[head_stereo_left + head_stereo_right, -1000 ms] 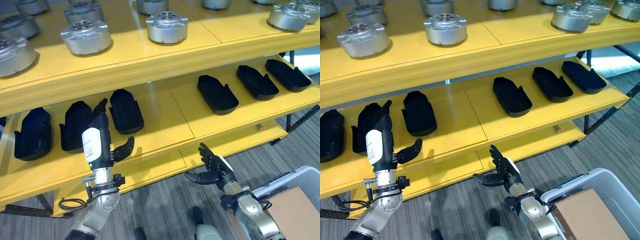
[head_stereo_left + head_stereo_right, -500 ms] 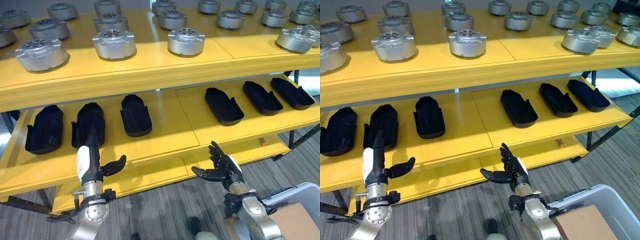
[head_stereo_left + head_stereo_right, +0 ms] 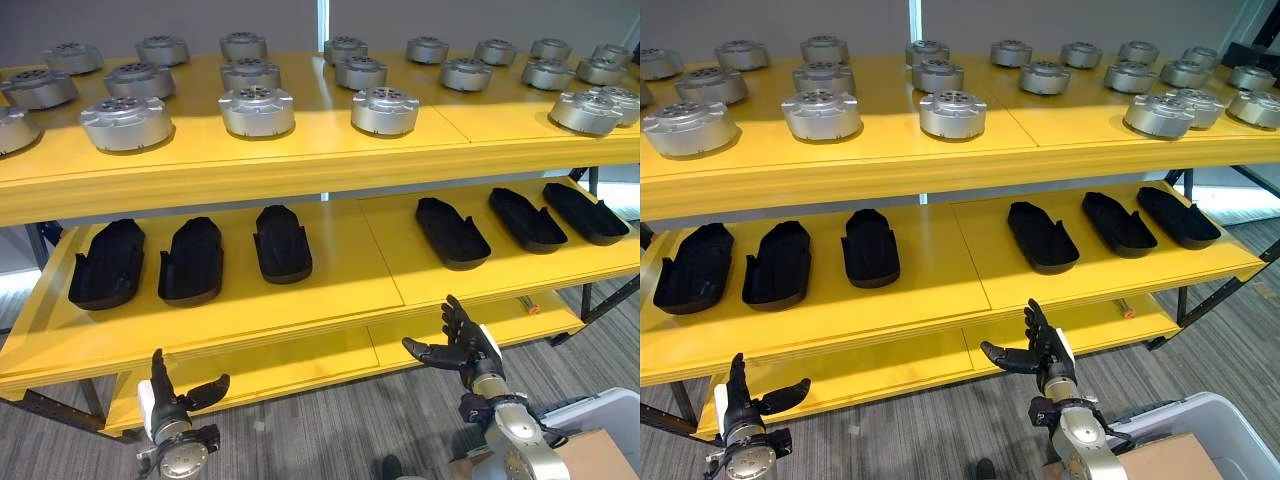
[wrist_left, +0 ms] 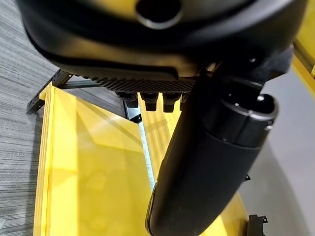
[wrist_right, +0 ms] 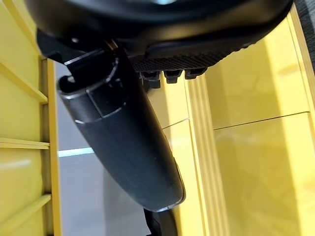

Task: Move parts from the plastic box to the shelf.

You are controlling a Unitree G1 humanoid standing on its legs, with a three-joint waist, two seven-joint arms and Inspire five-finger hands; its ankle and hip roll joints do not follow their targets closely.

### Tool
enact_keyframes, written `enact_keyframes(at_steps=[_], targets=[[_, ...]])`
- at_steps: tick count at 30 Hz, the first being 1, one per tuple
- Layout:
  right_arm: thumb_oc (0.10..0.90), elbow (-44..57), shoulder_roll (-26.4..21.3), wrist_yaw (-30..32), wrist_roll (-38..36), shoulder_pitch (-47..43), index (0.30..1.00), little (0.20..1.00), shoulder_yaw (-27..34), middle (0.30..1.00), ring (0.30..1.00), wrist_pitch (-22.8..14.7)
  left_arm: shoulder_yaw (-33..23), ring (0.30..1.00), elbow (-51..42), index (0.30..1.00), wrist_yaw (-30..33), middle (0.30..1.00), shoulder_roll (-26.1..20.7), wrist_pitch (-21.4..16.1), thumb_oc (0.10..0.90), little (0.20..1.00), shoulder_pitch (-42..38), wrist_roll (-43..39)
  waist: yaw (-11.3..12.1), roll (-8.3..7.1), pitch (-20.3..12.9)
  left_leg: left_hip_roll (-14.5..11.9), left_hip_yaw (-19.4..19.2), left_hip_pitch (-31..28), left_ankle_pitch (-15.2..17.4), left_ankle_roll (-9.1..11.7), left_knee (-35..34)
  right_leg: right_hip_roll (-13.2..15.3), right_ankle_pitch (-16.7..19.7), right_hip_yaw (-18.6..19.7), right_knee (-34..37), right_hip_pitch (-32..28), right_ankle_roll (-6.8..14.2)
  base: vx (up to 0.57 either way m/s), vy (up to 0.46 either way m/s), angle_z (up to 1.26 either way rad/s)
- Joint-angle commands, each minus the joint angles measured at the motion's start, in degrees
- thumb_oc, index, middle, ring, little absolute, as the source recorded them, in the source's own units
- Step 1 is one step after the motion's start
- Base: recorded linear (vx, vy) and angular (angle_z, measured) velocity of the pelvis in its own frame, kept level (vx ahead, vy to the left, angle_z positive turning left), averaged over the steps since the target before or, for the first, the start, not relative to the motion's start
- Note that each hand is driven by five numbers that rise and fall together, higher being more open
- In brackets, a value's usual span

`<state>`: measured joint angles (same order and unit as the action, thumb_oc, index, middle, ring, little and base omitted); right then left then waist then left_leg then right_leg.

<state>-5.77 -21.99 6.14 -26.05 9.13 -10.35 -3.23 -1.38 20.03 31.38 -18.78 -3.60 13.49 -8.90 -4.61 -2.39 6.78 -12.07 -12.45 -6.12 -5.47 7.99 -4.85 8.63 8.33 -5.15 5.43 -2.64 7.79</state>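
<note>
The yellow shelf (image 3: 300, 300) holds black shell-shaped parts on its middle level: three at the left (image 3: 195, 260) and three at the right (image 3: 452, 232). Silver round parts (image 3: 256, 109) stand on the top level. My left hand (image 3: 165, 407) hangs low in front of the shelf's bottom left, fingers straight, holding nothing. My right hand (image 3: 462, 343) is open and empty in front of the lower shelf edge. A corner of the plastic box (image 3: 1200, 425) shows at the bottom right, with a brown cardboard piece (image 3: 1165, 460) in it.
A small orange object (image 3: 528, 305) lies on the lowest shelf at the right. Grey carpet floor (image 3: 320, 440) runs before the shelf. The middle level has a bare stretch (image 3: 370, 250) between the two groups of black parts.
The camera has pulled back and up, showing more of the shelf. The left hand has come away from the middle level, dropping low; both hands stay open and empty.
</note>
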Motion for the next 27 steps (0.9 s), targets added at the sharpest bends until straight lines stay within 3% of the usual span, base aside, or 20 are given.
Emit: enact_keyframes(at_steps=[1, 10, 15, 18, 22, 27], targets=[[0.9, 5.0, -0.6, -1.1, -1.0, -4.8, 1.0, 1.0, 3.9, 1.0, 1.0, -3.9, -3.6, 1.0, -2.2, 1.0, 2.9, 1.0, -3.2, -2.8, 0.9, 1.0, -7.2, -0.5, -0.2, -0.56, 1.2, -2.2, -1.4, -3.3, 3.7, -0.1, -0.1, 2.7, -4.6, -2.2, -0.4, -3.6, 2.7, 0.0, 0.0, 0.0], [0.9, 4.2, -0.5, -1.2, -1.2, -4.8, 1.0, 1.0, 3.9, 1.0, 1.0, -3.9, -4.5, 1.0, -0.3, 1.0, 2.7, 1.0, -2.5, -3.7, 0.9, 1.0, -7.4, -2.5, -0.3, -0.7, 1.2, -2.2, -1.4, -3.3, 3.6, -0.1, -0.1, 2.7, -4.6, -2.3, -0.4, -3.6, 2.7, 0.0, 0.0, 0.0], [0.9, 3.8, -0.4, -2.4, -2.0, -4.1, 1.0, 1.0, 4.5, 1.0, 1.0, -2.6, -4.6, 1.0, -1.5, 1.0, -2.9, 1.0, -2.0, -2.7, 0.9, 1.0, -6.6, -6.9, 0.0, -0.61, 1.3, -2.3, -1.4, -3.3, 3.6, 0.0, -0.1, 2.9, -4.6, -2.5, -0.4, -3.5, 2.8, 0.0, 0.0, 0.0], [0.9, 2.0, -0.2, -2.3, -1.8, -4.2, 1.0, 1.0, 4.3, 1.0, 1.0, -2.5, -4.2, 1.0, 0.0, 1.0, -7.3, 1.0, -0.9, 0.3, 0.9, 1.0, -6.4, -12.9, 0.0, -0.44, 1.3, -2.3, -1.6, -3.2, 3.5, 0.0, -0.1, 2.9, -4.5, -2.8, -0.4, -3.4, 2.9, 0.0, 0.0, 0.0], [0.9, 0.6, 0.0, -3.1, -1.7, -4.0, 1.0, 1.0, 4.5, 1.0, 1.0, -1.9, -3.8, 1.0, 3.3, 1.0, -12.9, 1.0, 0.7, -1.6, 0.9, 1.0, -5.7, -16.0, -0.2, -0.22, 1.2, -2.4, -2.0, -3.3, 3.4, -0.1, -0.1, 3.0, -4.3, -2.8, -0.4, -3.2, 2.8, 0.0, 0.0, 0.0], [0.9, 0.6, -0.4, -4.3, -1.9, -3.9, 1.0, 1.0, 4.9, 1.0, 1.0, -2.4, -2.4, 1.0, 2.7, 1.0, -15.2, 1.0, 0.8, -0.5, 0.9, 1.0, -5.3, -16.9, -0.4, 0.13, 1.4, -2.3, -2.1, -3.2, 3.4, -0.1, -0.1, 3.0, -4.3, -2.9, -0.4, -3.1, 2.8, 0.0, 0.0, 0.0]])
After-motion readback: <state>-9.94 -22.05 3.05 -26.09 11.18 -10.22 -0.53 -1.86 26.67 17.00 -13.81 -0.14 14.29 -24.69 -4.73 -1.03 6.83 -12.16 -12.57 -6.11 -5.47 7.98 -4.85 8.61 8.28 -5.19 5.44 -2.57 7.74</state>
